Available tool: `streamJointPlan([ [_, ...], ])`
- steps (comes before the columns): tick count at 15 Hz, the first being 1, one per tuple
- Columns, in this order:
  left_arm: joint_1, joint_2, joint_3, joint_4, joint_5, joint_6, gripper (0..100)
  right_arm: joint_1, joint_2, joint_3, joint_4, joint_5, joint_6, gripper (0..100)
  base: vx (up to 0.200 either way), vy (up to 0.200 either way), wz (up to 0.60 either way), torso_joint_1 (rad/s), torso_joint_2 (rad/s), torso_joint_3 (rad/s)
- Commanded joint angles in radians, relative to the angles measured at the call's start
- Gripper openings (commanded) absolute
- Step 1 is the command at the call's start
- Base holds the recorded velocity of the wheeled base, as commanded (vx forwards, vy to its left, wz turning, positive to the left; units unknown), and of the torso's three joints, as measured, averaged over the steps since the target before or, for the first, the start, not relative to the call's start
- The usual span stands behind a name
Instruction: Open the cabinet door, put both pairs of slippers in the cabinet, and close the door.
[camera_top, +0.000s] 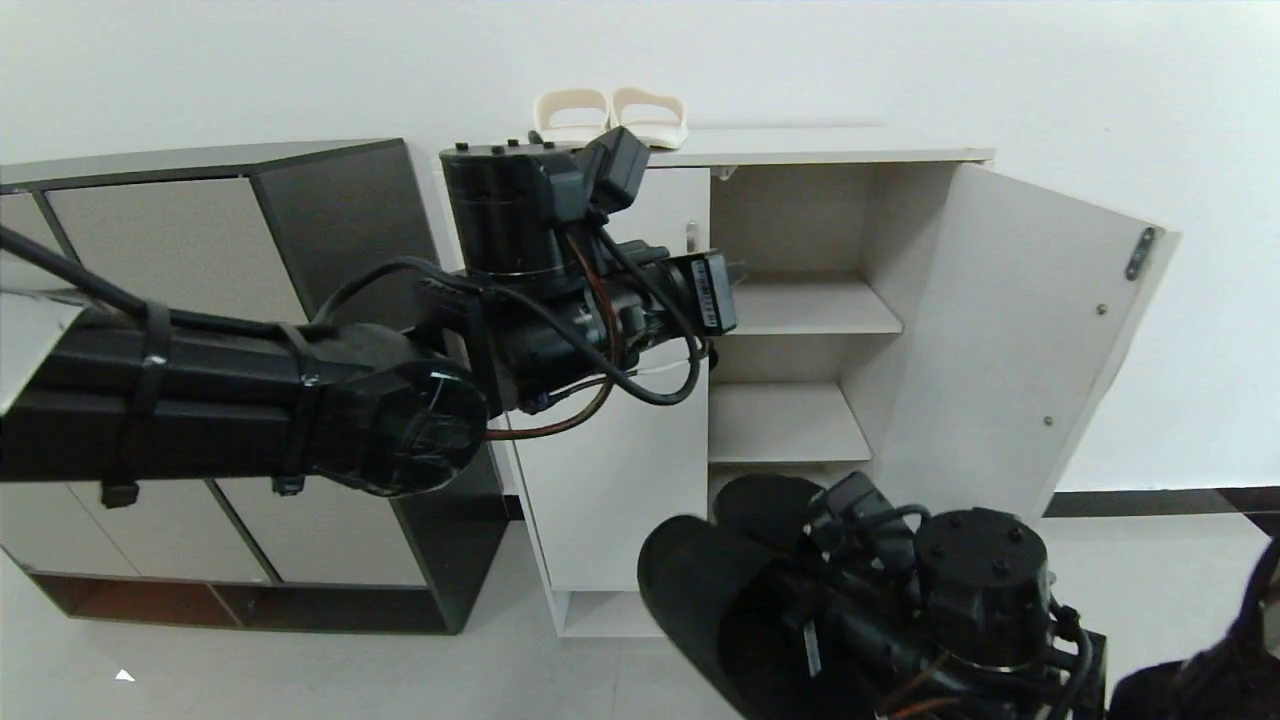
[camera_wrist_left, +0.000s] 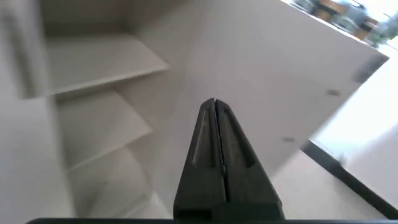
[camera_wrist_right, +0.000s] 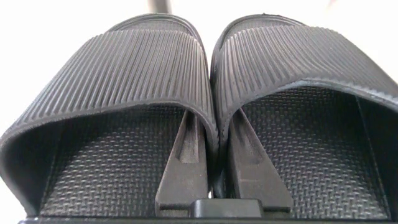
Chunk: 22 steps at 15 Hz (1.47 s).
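Hanging open at 3 o'clock, the cabinet door (camera_top: 1000, 340) bares the shelves (camera_top: 810, 305). The right gripper (camera_wrist_right: 211, 124) has its jaws clamped on the black slippers (camera_wrist_right: 149, 68) at their touching straps, plain in its wrist view. The left gripper (camera_wrist_left: 214, 107) has its jaws closed, empty. The beige slippers (camera_top: 612, 115) sit at 12 o'clock atop the cabinet (camera_top: 830, 152).

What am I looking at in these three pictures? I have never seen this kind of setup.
This is a two-armed robot. The wide picture comes from a camera on its head; the other two from cameras on its wrists. Ahead stands a white cabinet with its door open and shelves inside. A cream pair of slippers sits on the cabinet's top. The right gripper pinches the touching inner walls of a black pair of slippers. The left gripper is shut and empty, pointing toward the cabinet.
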Motion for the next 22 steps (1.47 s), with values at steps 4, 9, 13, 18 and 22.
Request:
streamJointPlan([
  [4,0.084,-0.340,0.372,-0.030,0.265,0.017,0,-0.108,0.188,-0.228,0.004,-0.264,0.012,0,0.000,0.000,0.00,0.000,0.00,0.000],
  [9,0.234,-0.819,0.846,0.004,0.555,0.193,0,-0.111,0.186,-0.238,0.004,-0.276,0.014,0,0.000,0.000,0.00,0.000,0.00,0.000],
  [13,0.565,-1.322,1.111,0.260,0.576,0.198,0,-0.113,0.188,-0.238,0.002,-0.290,0.014,0,0.000,0.000,0.00,0.000,0.00,0.000],
  [18,0.572,-1.788,1.307,0.573,0.315,0.287,0,-0.116,0.190,-0.234,-0.001,-0.290,0.015,0,0.000,0.000,0.00,0.000,0.00,0.000],
  [22,0.576,-1.776,1.309,0.600,0.038,0.307,0,-0.117,0.193,-0.219,-0.004,-0.288,0.017,0,0.000,0.000,0.00,0.000,0.00,0.000],
])
